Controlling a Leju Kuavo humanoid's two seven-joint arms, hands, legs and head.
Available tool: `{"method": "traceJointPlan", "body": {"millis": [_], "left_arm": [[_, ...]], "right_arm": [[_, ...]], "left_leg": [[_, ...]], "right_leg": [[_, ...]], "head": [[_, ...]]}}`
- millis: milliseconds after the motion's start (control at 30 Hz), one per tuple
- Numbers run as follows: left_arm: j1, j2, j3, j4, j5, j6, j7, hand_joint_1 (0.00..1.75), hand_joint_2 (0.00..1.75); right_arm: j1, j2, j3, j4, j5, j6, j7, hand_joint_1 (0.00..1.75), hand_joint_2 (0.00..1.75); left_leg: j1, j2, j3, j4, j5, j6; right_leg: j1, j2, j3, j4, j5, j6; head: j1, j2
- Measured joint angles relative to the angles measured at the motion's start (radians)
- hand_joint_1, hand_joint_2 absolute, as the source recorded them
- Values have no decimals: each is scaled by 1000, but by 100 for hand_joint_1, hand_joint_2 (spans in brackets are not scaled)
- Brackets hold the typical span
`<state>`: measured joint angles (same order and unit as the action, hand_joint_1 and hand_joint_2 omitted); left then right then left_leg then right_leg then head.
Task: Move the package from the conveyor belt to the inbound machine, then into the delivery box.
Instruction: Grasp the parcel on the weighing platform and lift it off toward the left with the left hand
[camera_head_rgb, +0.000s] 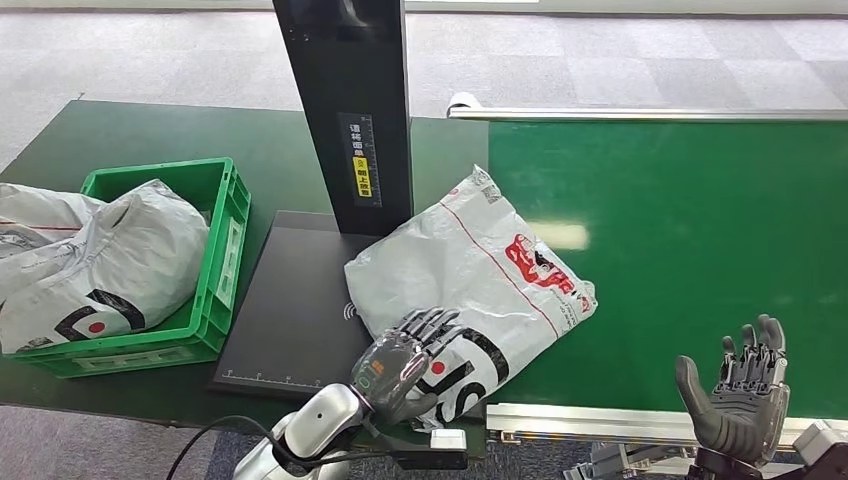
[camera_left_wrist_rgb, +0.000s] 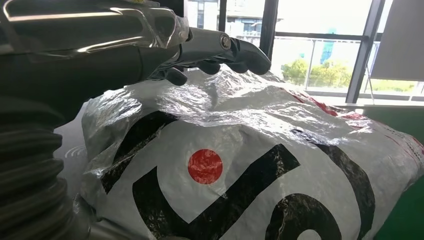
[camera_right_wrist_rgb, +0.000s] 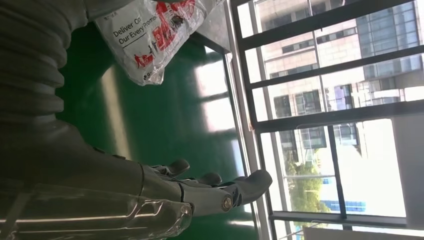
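Package (camera_head_rgb: 475, 285), a white poly mailer with red and black print, sits centre frame in the head view, half on the black inbound machine plate (camera_head_rgb: 285, 300) and half on the green conveyor belt (camera_head_rgb: 690, 260); its right corner overhangs the belt, and its near edge is close to the front rail at the bottom of the frame. Left hand (camera_head_rgb: 405, 360) at lower centre hovers just above the package's near end, fingers extended and slightly apart, not wrapped around it. In the left wrist view the fingertips (camera_left_wrist_rgb: 240, 52) hang just over the crinkled plastic of the package (camera_left_wrist_rgb: 240, 170). Right hand (camera_head_rgb: 742, 395) at lower right is raised at the belt's near edge, fingers spread, holding nothing, well apart from the package. Wide bare belt fills the right half of the frame. Scanner post (camera_head_rgb: 345, 110) stands upright at upper centre, just behind the package's far edge. Green crate (camera_head_rgb: 225, 260) at left, just beside the plate's left edge, holds grey bagged parcels (camera_head_rgb: 110, 260)
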<state>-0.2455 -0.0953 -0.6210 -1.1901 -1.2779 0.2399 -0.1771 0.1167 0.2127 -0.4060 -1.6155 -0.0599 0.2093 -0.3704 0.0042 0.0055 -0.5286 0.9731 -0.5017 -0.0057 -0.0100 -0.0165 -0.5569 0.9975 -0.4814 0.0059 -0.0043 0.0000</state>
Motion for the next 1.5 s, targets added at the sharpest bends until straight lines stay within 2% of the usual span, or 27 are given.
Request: {"method": "traceJointPlan", "body": {"millis": [967, 1000, 1133, 1167, 1500], "left_arm": [[-29, -29, -10, 130, 32, 5, -40, 0, 175], [-31, -30, -12, 134, 37, 2, -43, 5, 175], [-36, -34, -17, 149, 67, -2, -59, 169, 175], [-35, -34, -17, 150, 76, -4, -63, 175, 175], [-34, -34, -17, 144, 109, -37, -70, 175, 175]], "right_arm": [[24, 23, -16, -33, -2, 8, 0, 0, 175], [24, 23, -16, -33, -2, 8, 0, 0, 175], [23, 25, -16, -35, -2, 5, 1, 0, 175], [23, 25, -16, -36, -2, 3, 1, 0, 175], [23, 26, -17, -41, -11, -1, 2, 0, 175]], "left_leg": [[0, 0, 1, 0, 0, 0], [0, 0, 1, 0, 0, 0], [0, 0, 1, 0, 0, 0], [0, 0, 1, 0, 0, 0], [0, 0, 1, 0, 0, 0]], "right_leg": [[0, 0, 1, 0, 0, 0], [0, 0, 1, 0, 0, 0], [0, 0, 2, 0, 0, 0], [0, 0, 2, 0, 0, 0], [0, 0, 2, 0, 0, 0]], "head": [[0, 0], [0, 0], [0, 0], [0, 0], [0, 0]]}}
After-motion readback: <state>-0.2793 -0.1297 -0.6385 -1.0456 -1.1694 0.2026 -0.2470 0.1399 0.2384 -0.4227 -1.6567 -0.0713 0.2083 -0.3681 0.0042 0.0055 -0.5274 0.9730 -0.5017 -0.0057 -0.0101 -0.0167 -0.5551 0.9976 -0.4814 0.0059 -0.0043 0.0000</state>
